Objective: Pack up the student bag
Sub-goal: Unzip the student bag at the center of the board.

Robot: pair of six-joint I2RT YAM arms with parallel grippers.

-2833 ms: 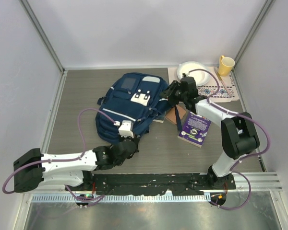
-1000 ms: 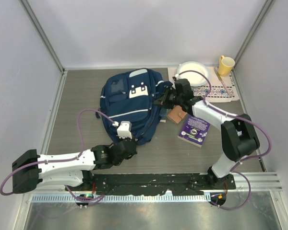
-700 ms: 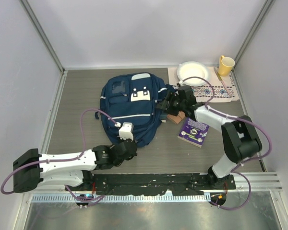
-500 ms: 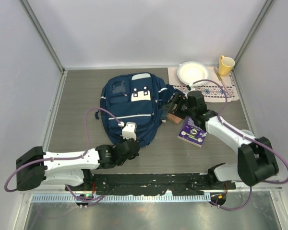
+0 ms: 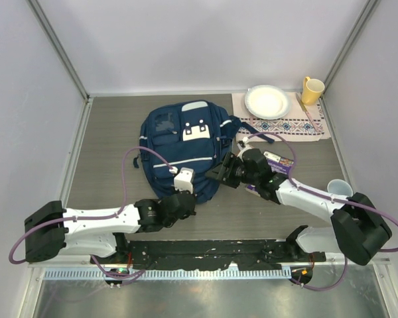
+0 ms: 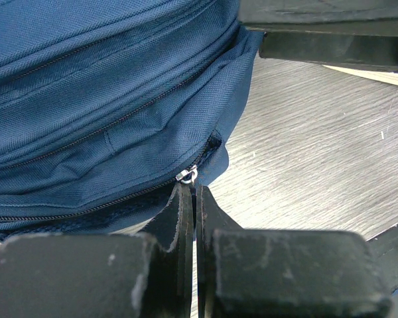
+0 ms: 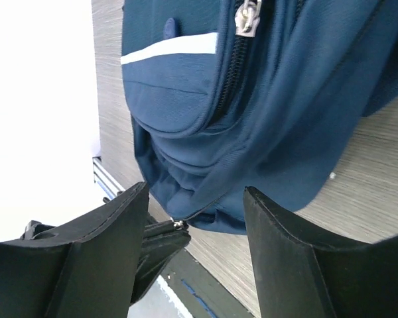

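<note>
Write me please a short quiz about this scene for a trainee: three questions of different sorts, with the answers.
1. Fill the gap: the white plate lies on a patterned ____, near the yellow mug.
2. True or false: the right gripper has its jaws shut.
3. Choose one: what is right at the tips of the left gripper?
A. the white plate
B. a zipper pull of the student bag
C. the yellow mug

Key
1. cloth
2. False: the jaws stand wide open, pointed at the bag.
3. B
</note>
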